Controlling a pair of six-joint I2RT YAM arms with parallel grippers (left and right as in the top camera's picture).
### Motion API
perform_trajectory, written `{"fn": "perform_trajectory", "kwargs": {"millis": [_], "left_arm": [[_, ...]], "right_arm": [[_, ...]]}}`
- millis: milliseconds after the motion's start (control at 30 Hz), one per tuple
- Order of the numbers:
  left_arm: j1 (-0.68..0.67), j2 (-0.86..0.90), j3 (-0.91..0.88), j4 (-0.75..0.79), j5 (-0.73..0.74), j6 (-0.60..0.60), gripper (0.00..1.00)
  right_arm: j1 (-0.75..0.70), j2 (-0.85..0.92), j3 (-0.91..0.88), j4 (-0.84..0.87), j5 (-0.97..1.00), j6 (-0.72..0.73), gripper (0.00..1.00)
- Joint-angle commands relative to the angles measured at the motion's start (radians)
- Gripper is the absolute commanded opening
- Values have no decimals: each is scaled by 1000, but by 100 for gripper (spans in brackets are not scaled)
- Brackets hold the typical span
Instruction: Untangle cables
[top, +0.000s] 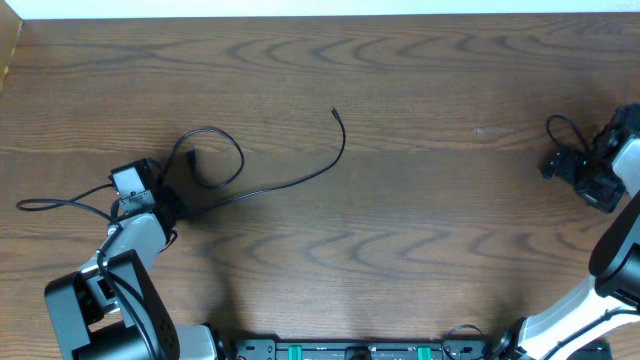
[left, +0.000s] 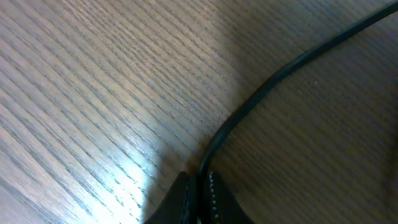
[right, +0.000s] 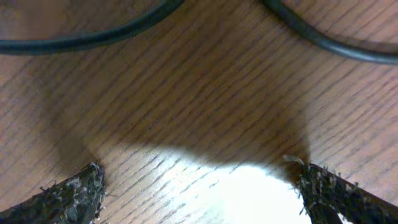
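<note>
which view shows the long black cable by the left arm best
Overhead: the cable shows nearly whole, with its loop and free end. The left wrist shows only a short stretch running into the shut left gripper. The right wrist shows black cords I cannot tie to it.

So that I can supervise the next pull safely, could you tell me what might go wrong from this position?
1. The left claw is shut on the black cable; pulling may cinch the loop beside it into a knot.
2. The right claw is open, with the cord lying beyond its fingertips; closing here would probably miss it.
</note>
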Motion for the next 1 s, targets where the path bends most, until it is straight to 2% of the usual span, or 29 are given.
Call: {"fn": "perform_trajectory", "kwargs": {"millis": [0, 333, 500, 967], "left_arm": [[-10, 69, -65, -43, 144, -2, 8], [-10, 69, -65, -43, 144, -2, 8], [-10, 69, -65, -43, 144, -2, 8], [-10, 69, -65, -43, 144, -2, 8]], "right_arm": [[-10, 80, -82, 49, 61, 19, 99], [-42, 85, -107, 193, 61, 18, 99], [-61, 97, -107, 230, 53, -28, 99], [-131, 229, -107, 373, 60, -34, 99]]}}
